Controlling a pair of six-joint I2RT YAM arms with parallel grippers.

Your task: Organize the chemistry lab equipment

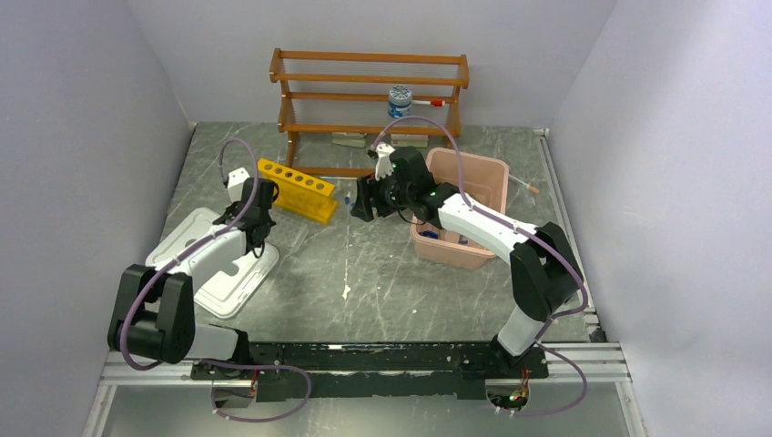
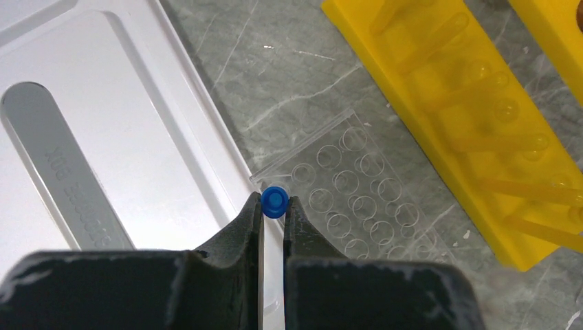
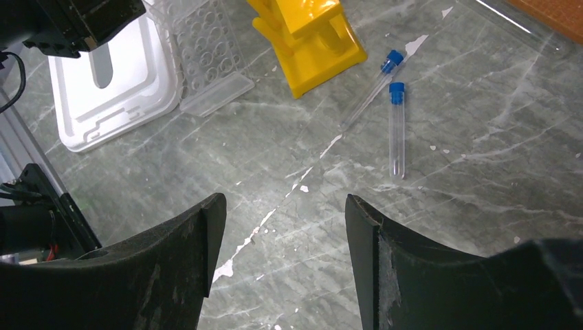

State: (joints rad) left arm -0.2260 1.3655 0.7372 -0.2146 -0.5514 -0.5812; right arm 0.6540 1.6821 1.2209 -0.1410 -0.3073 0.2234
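Your left gripper (image 2: pixel 274 205) is clenched on a blue-capped tube (image 2: pixel 274 199). The cap sits just proud of the fingertips and the clear body runs back between them, likely so the tube can go bottom-first into a hole. In the left wrist view the tube hangs over the near corner of a clear hole plate (image 2: pixel 350 199), which lies flat beside the white tray (image 2: pixel 137 151). The yellow rack (image 2: pixel 447 103) lies at about 2 o'clock from the tips and apart from them; I judge that to be where the tube belongs.

Your right gripper (image 3: pixel 283 201) is spread wide with nothing in it, above the bare table (image 3: pixel 481 199). Two loose tubes (image 3: pixel 397 130) lie flat at about 1 o'clock from it, caps pointing away, just off the rack's end. That arm looks poised to collect one next.
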